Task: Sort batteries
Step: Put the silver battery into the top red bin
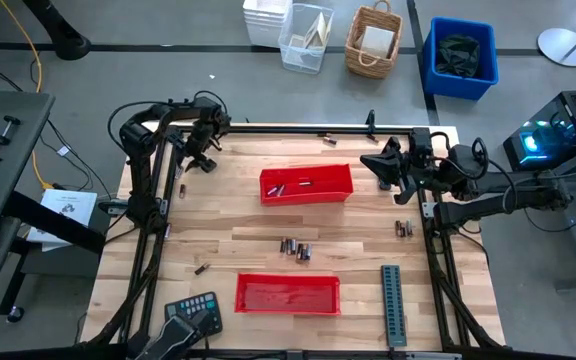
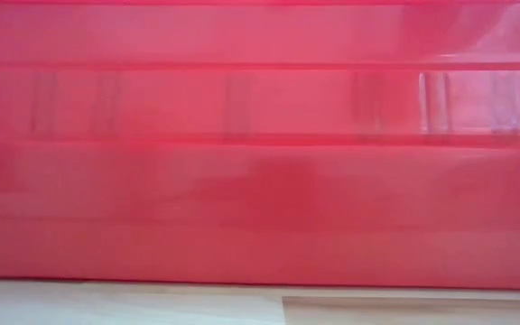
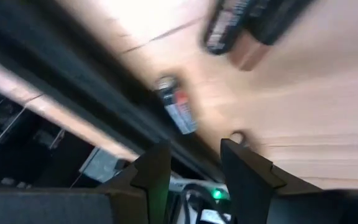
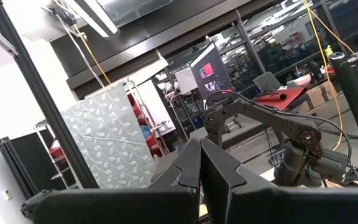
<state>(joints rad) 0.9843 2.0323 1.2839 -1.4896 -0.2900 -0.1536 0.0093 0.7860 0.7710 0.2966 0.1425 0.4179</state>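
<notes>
Overhead, the left gripper (image 1: 206, 152) sits near the far left corner of the wooden table (image 1: 368, 230), close to the black frame rail. Its wrist camera shows the two dark fingers (image 3: 157, 171) parted with a clear gap and nothing between them; one battery (image 3: 175, 104) lies on the wood just beyond the tips, beside the rail, and another farther out. The right gripper (image 1: 380, 163) hangs at the far right side of the table, lifted and aimed out at the room, its jaws pressed together and empty (image 4: 201, 163). Several batteries (image 1: 294, 248) lie loose mid-table between the two red trays; another pair (image 1: 403, 228) rests near the right edge, and one (image 1: 201, 268) lies toward the near left. The far red tray (image 1: 305, 184) holds a few batteries, while the near red tray (image 1: 287, 293) fills the low view. A grey ridged strip (image 1: 393, 303) lies at the near right.
</notes>
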